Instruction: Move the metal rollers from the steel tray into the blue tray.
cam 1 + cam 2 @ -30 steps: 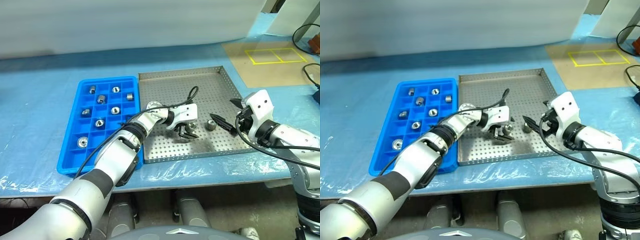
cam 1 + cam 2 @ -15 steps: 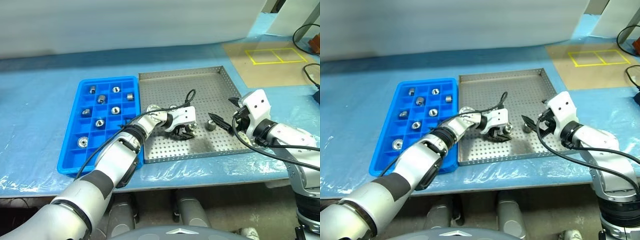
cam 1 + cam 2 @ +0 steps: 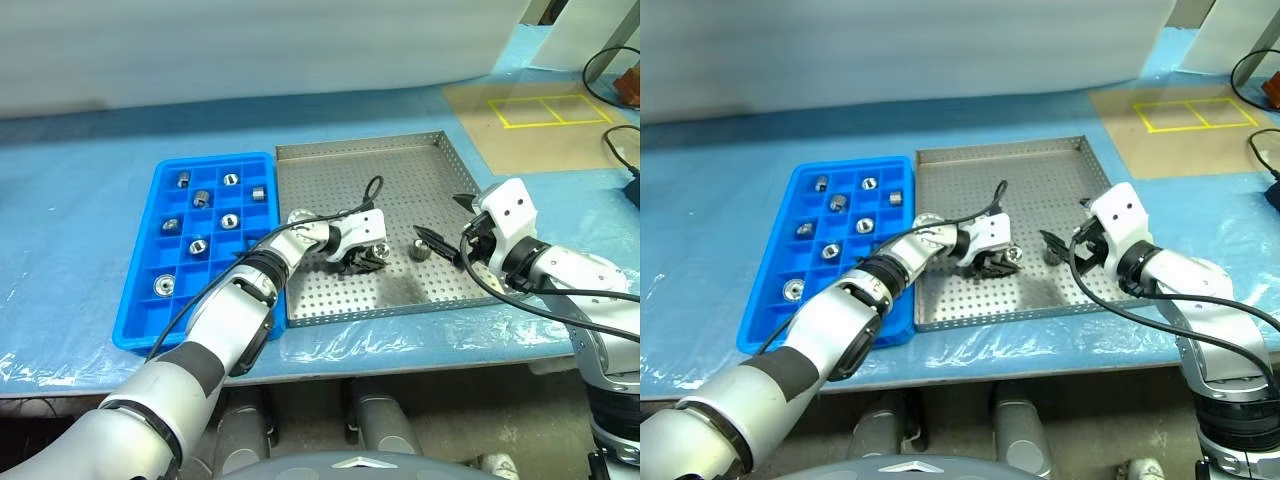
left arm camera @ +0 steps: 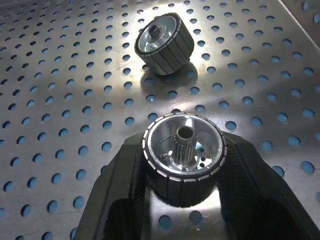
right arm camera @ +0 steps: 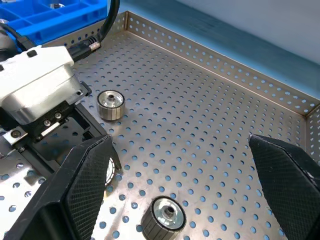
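The steel tray (image 3: pixel 360 150) lies mid-table with the blue tray (image 3: pixel 215 300) against its left side. My left gripper (image 3: pixel 366 261) is low over the steel tray's floor and shut on a metal roller (image 4: pixel 184 157), which sits upright between the black fingers. A second roller (image 3: pixel 421 250) lies just beyond it, and a third (image 5: pixel 110 105) rests behind the left gripper's white body. My right gripper (image 3: pixel 448 226) hovers open above the tray's right part, holding nothing. Several rollers (image 3: pixel 229 221) sit in separate compartments of the blue tray.
A blue plastic sheet (image 3: pixel 80 200) covers the table. A brown board with a yellow taped rectangle (image 3: pixel 545 110) lies at the back right, with black cables (image 3: pixel 612 62) near the right edge. The table's front edge runs just below both trays.
The left gripper's fingers, open around the roller a second ago, have shut on it. The right gripper has stayed open in place.
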